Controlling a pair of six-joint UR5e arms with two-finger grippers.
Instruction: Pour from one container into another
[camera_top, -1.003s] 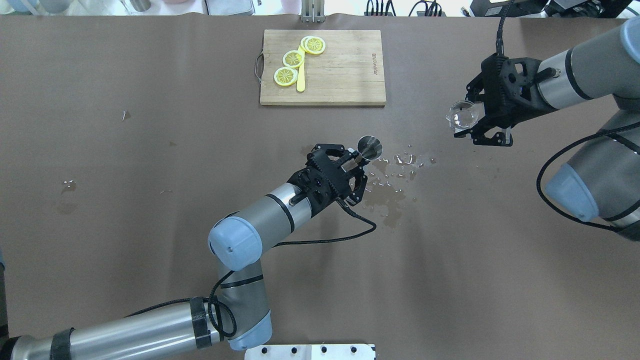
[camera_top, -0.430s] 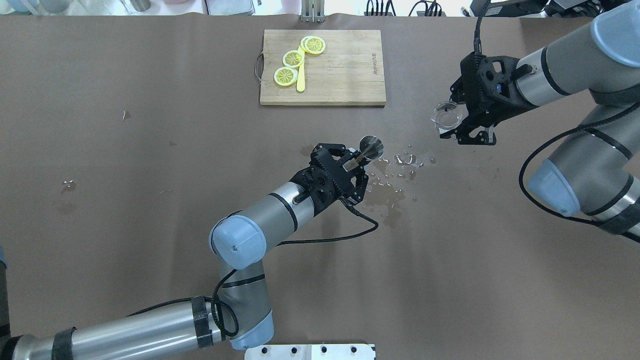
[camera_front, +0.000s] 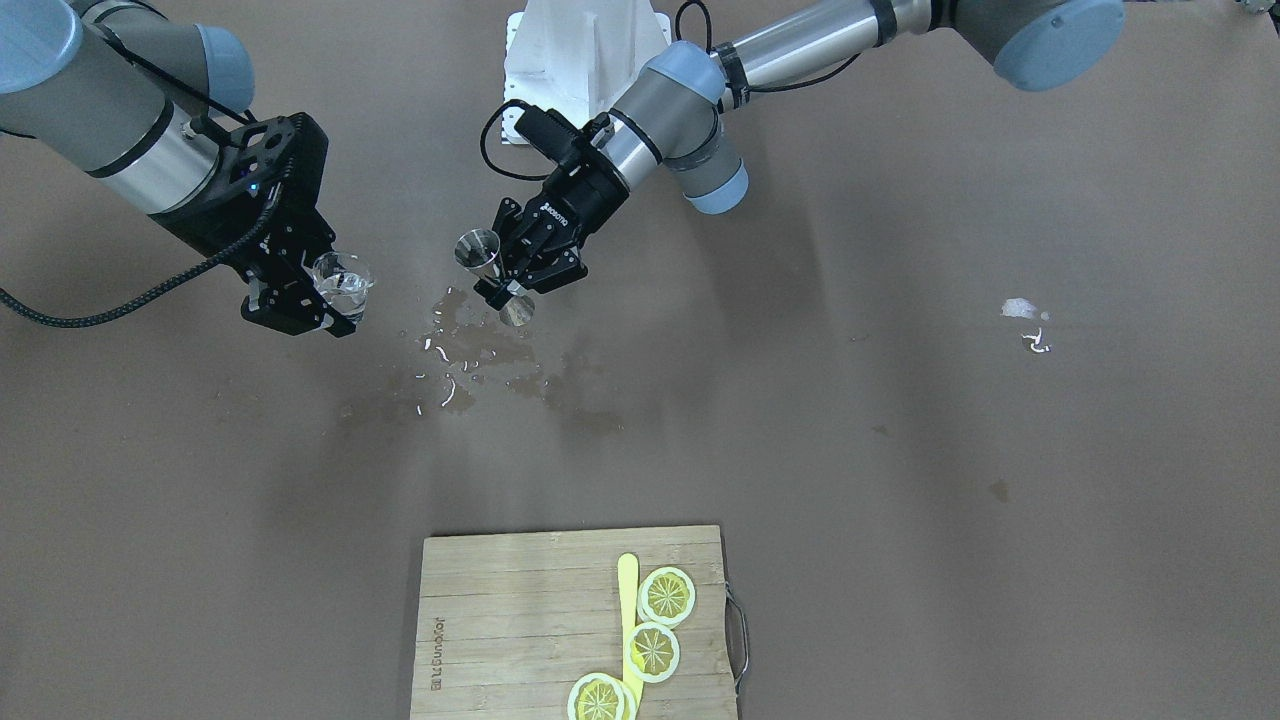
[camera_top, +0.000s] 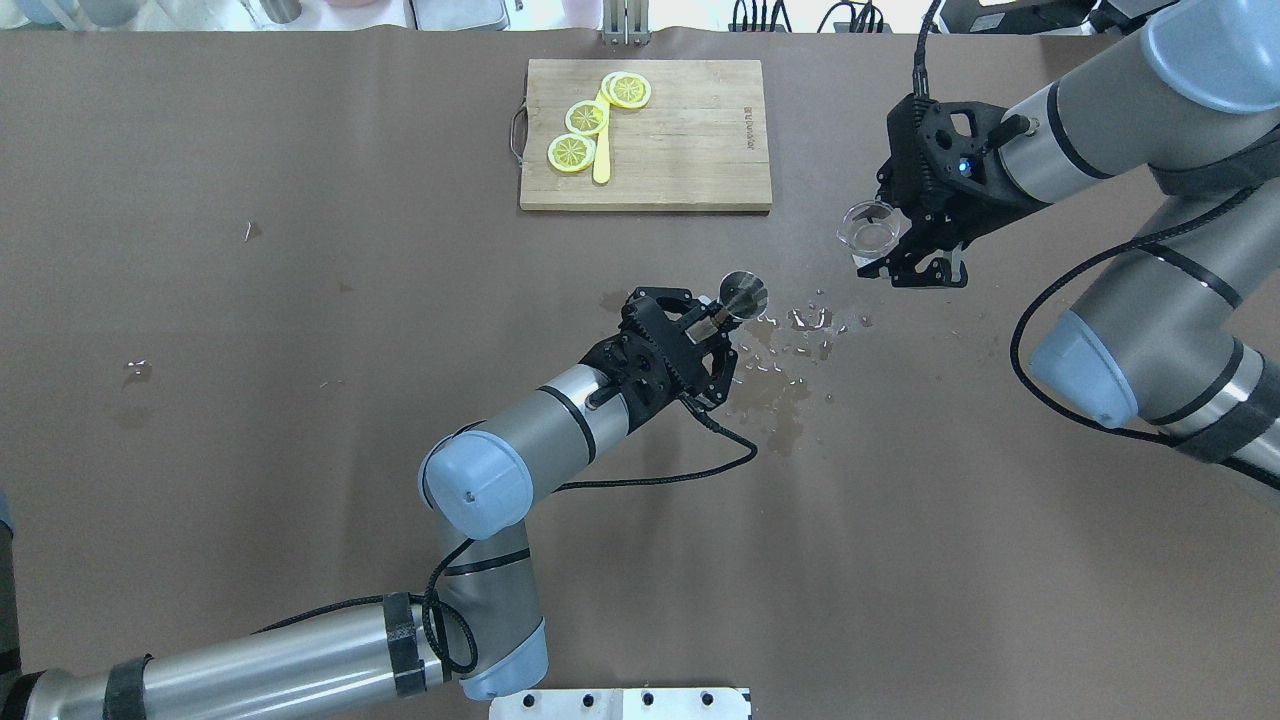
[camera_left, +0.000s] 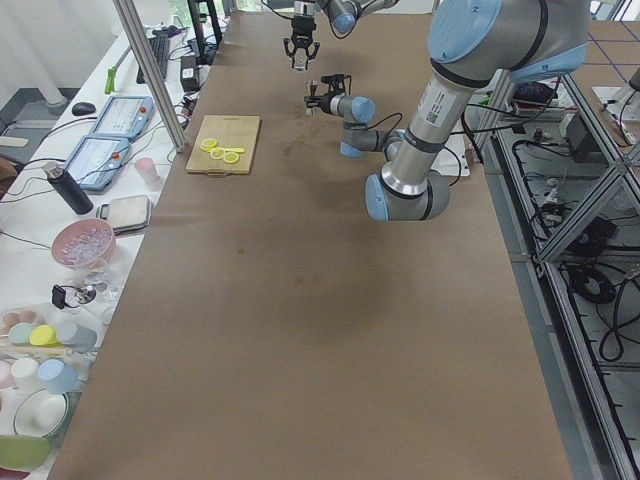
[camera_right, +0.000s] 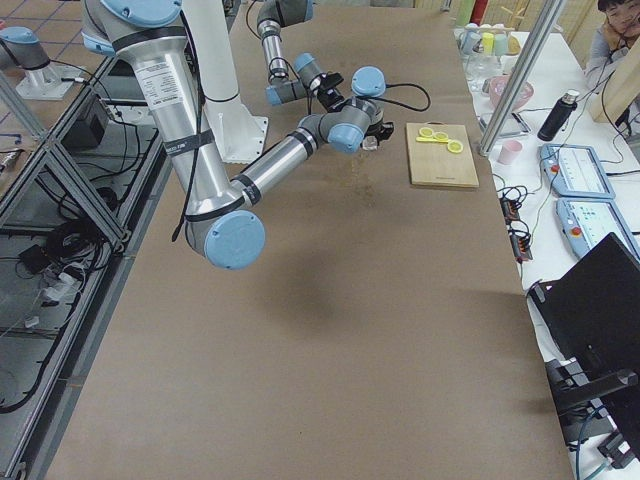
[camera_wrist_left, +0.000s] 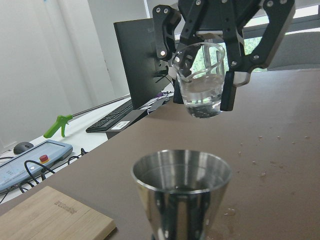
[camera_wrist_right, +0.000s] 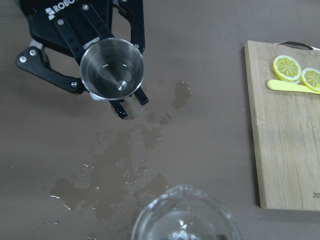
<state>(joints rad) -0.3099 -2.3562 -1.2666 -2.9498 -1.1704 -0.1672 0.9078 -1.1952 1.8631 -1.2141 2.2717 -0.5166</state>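
Now grips a steel jigger (camera_top: 743, 293) at its waist in the left gripper (camera_top: 715, 318), fingers pinched on it, mouth upward, off the tabletop (camera_top: 300, 300) near its middle. Hangs at the edge of a wet spill (camera_top: 780, 385) with scattered drops. Clamps a small clear glass (camera_top: 866, 230) in the right gripper (camera_top: 885, 240), fingers pressed on either side, roughly upright and part filled with clear liquid. Floats above the tabletop to the jigger's right, apart from it, with the spill between and below. Cannot tell whether any liquid lies inside the jigger. Shows, at the far edge, a wooden board (camera_top: 690, 140) with lemon slices (camera_top: 587, 117) and a yellow strip (camera_top: 601, 160) on its left part.
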